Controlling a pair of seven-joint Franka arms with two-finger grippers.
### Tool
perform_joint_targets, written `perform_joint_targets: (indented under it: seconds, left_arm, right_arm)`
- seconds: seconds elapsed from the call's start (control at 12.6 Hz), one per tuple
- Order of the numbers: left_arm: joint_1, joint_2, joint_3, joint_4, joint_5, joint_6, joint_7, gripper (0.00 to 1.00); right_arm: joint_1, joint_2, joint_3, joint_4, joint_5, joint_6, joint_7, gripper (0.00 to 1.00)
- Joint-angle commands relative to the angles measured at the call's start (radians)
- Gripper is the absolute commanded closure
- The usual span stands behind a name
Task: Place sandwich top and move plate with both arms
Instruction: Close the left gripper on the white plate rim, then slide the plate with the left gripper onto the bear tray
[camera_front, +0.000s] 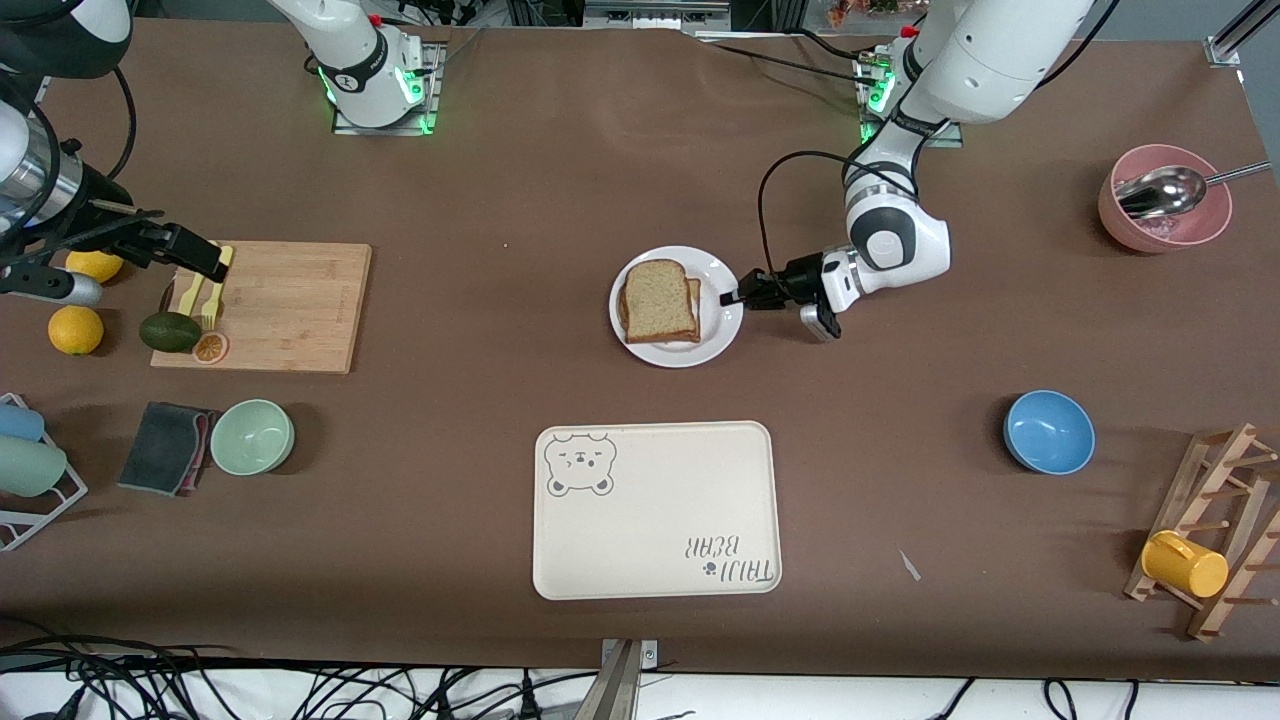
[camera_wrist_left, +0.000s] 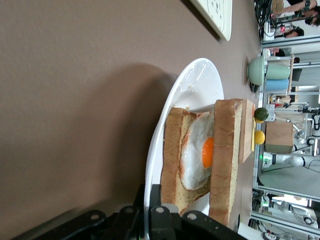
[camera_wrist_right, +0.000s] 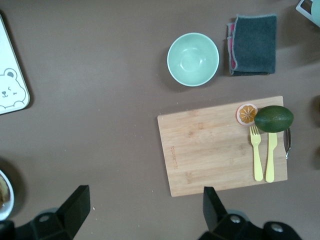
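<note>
The white plate (camera_front: 716, 274) sits mid-table with a sandwich on it. The sandwich top (camera_front: 658, 299), a tan speckled slice, lies on the stack. In the left wrist view the top slice (camera_wrist_left: 227, 160) rests over a fried egg (camera_wrist_left: 197, 155) and a lower slice (camera_wrist_left: 172, 165). My left gripper (camera_front: 735, 296) is shut on the plate's rim at the edge toward the left arm's end; the rim (camera_wrist_left: 165, 125) runs between its fingers (camera_wrist_left: 170, 212). My right gripper (camera_front: 212, 263) is open and empty over the edge of the wooden cutting board (camera_front: 285, 305); it is also in the right wrist view (camera_wrist_right: 145, 207).
The cream bear-print tray (camera_front: 655, 510) lies nearer the front camera than the plate. The board holds an avocado (camera_wrist_right: 273, 118), an orange slice and yellow cutlery. A mint bowl (camera_front: 252, 436), a dark cloth, a blue bowl (camera_front: 1048, 431), a pink bowl (camera_front: 1163, 205) and a mug rack stand around.
</note>
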Motion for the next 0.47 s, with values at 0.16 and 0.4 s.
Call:
perform_joint_targets:
  seconds: [0.16, 0.4]
  left_arm:
    - [-0.011, -0.033, -0.006, 0.059, -0.034, 0.029, -0.113, 1.00]
    - [-0.014, -0.023, -0.005, 0.118, -0.033, 0.049, -0.165, 1.00]
  right_arm:
    - [-0.013, -0.013, 0.007, 0.011, 0.018, -0.032, -0.011, 0.00]
    - [-0.013, -0.013, 0.005, 0.012, 0.015, -0.029, -0.010, 0.00]
